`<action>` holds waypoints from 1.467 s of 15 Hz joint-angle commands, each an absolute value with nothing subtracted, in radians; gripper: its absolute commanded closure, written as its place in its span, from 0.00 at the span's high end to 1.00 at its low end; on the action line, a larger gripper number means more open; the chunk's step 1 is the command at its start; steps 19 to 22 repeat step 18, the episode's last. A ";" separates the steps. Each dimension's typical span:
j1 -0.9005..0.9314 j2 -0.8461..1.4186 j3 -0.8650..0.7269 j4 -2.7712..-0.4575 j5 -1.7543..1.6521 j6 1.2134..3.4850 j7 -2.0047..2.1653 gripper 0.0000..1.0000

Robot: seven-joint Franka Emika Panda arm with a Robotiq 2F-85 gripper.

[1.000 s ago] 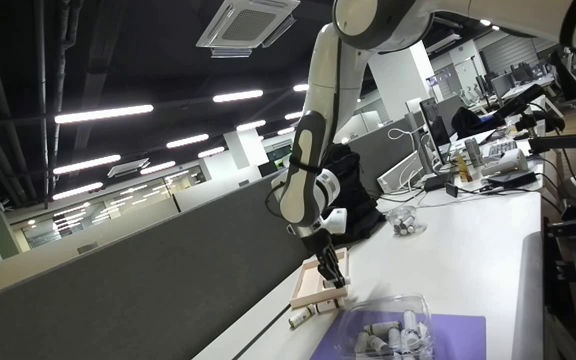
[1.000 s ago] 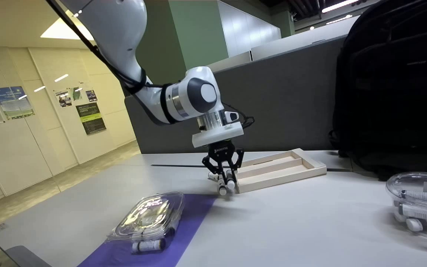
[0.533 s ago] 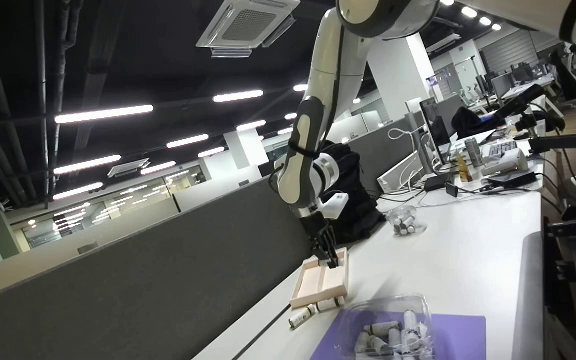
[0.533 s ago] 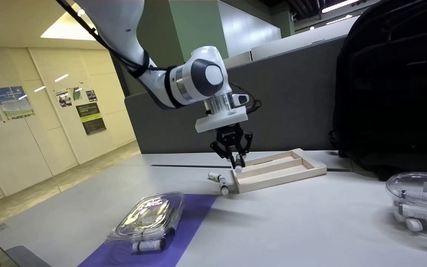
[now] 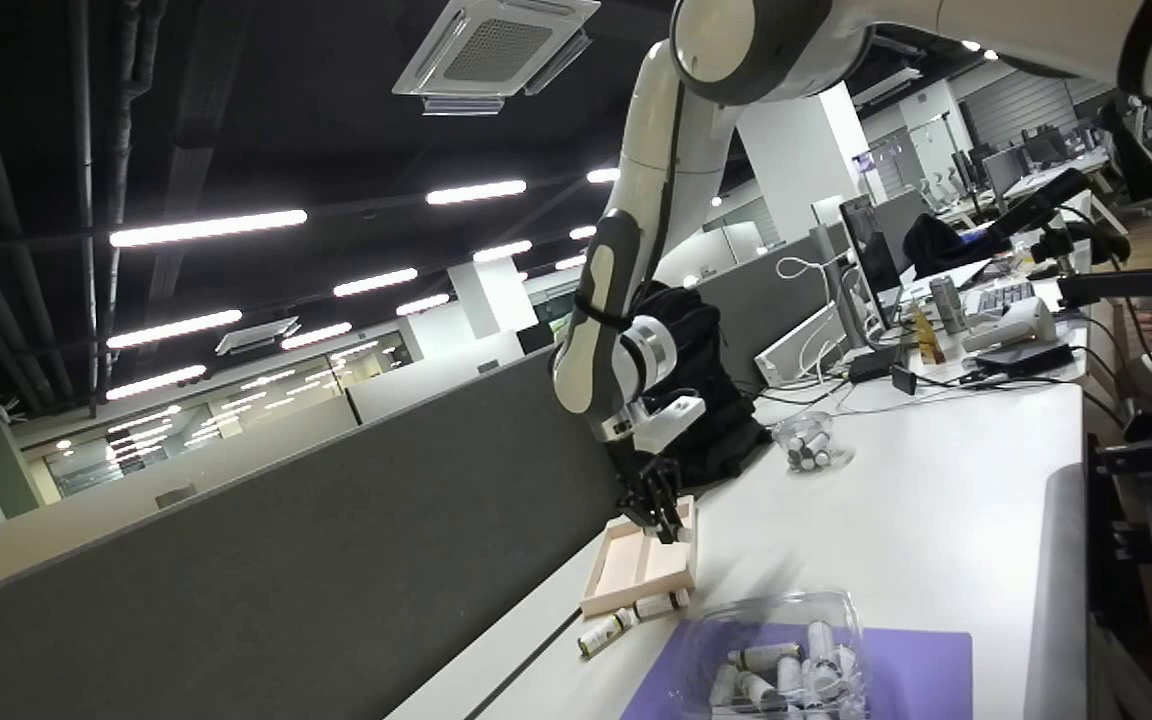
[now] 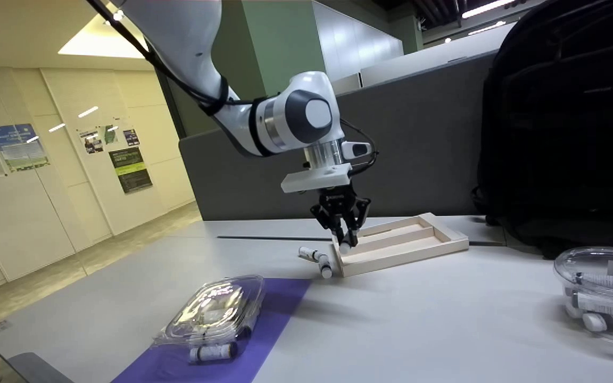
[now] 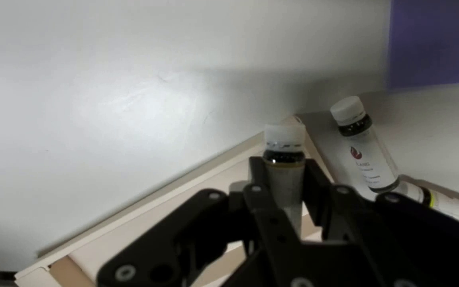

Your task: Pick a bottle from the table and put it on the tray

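My gripper (image 7: 284, 179) is shut on a small bottle (image 7: 285, 137) with a white cap and dark neck. The gripper (image 6: 345, 236) and held bottle (image 6: 345, 248) are above the near-left corner of the wooden tray (image 6: 407, 261) in an exterior view; it also shows over the tray (image 5: 691, 570) in an exterior view (image 5: 671, 530). The bottle's lower part is partly hidden by the fingers. Two more bottles lie on the white table (image 6: 418, 319) beside the tray's end: one (image 7: 367, 153) with a red mark, another (image 7: 448, 203) touching or close to its base.
A clear box (image 6: 221, 311) with bottles sits on a purple mat (image 6: 280, 314); it also shows in an exterior view (image 5: 776, 660). A clear round tub (image 6: 604, 298) holds more bottles. A black backpack (image 6: 562, 133) and grey partition (image 6: 418, 143) stand behind. The tray has an inner divider (image 6: 397, 242).
The gripper has risen with the bottle from beside the two table bottles and moved over the tray, then dropped slightly. It has turned a little. The nearer table bottle has shifted slightly.
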State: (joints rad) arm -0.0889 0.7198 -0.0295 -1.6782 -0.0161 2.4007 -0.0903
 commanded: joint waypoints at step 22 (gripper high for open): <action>-0.031 0.635 -0.075 -1.657 0.061 2.287 0.163 1.00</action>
